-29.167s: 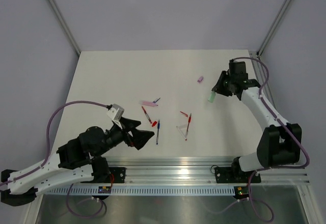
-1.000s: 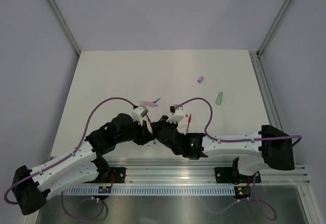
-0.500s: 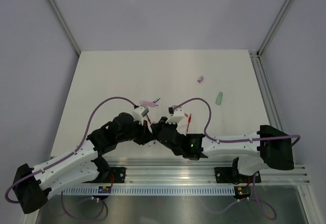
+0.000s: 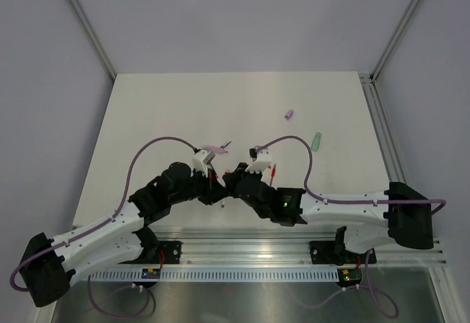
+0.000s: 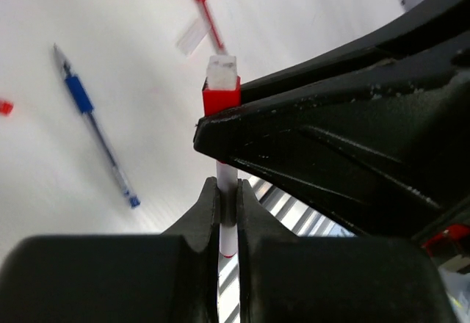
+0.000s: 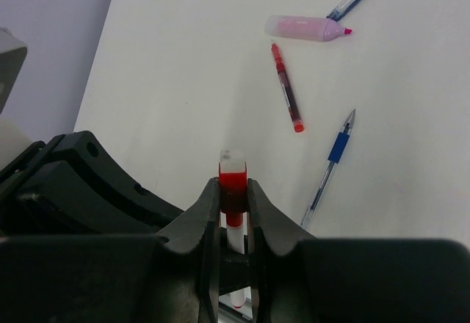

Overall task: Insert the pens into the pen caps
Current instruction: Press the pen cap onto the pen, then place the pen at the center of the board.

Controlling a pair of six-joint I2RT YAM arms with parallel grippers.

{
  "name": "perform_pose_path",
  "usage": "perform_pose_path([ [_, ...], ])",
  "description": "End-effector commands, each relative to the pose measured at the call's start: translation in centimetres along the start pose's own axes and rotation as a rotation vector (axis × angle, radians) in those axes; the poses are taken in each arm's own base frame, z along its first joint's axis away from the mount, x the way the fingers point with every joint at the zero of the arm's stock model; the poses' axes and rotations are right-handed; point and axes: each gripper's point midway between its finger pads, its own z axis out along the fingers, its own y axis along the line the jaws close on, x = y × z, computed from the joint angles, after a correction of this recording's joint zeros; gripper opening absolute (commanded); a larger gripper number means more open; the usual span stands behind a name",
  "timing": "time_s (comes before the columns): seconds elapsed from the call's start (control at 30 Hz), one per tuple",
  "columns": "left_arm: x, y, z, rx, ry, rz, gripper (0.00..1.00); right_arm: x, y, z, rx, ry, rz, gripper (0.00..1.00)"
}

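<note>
Left gripper [image 5: 226, 194] pinches the pen [image 5: 227, 236], right gripper [image 6: 233, 197] clamps the red cap [image 6: 233, 178]; I'd line both up dead straight, then push home.

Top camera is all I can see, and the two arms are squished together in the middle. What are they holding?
Observer: In the left wrist view, the left fingers are shut on a thin white pen.
Operator: And the other arm?
Observer: In the right wrist view, the right fingers pinch a red cap at that pen's top end.
Operator: Is the cap red all over?
Observer: No, its very tip is a clear little block.
</note>
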Motion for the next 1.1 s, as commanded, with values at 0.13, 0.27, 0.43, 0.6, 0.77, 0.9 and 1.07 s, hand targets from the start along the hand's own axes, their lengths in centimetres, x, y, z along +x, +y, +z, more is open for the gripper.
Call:
perform_pose_path([
  [0.13,-12.9,-11.3,-4.7,0.441,-0.586,0.120,0.00,0.3,1.8,-2.7,-0.121,0.221,-0.140,0.00],
  [0.27,-11.2,-11.4,-4.3,0.449,-0.557,0.109,0.00,-2.1,2.5,-2.5,-0.113,0.177,-0.170,0.09],
  [0.43,-9.6,-10.8,-3.5,0.447,-0.523,0.090,0.00,-3.7,2.9,-2.5,-0.108,0.148,-0.175,0.20],
  [0.6,-9.6,-10.6,-3.6,0.430,-0.531,0.100,0.00,-4.5,3.2,-2.7,-0.107,0.141,-0.183,0.30],
  [0.77,-10.0,-10.2,-3.6,0.399,-0.544,0.111,0.00,-4.6,3.0,-2.9,-0.102,0.145,-0.187,0.41],
  [0.9,-10.0,-9.9,-3.6,0.379,-0.544,0.120,0.00,-4.6,2.7,-2.9,-0.092,0.144,-0.182,0.41],
  [1.07,-10.4,-9.2,-3.7,0.337,-0.567,0.109,0.00,-4.5,2.2,-3.2,-0.080,0.154,-0.179,0.40],
])
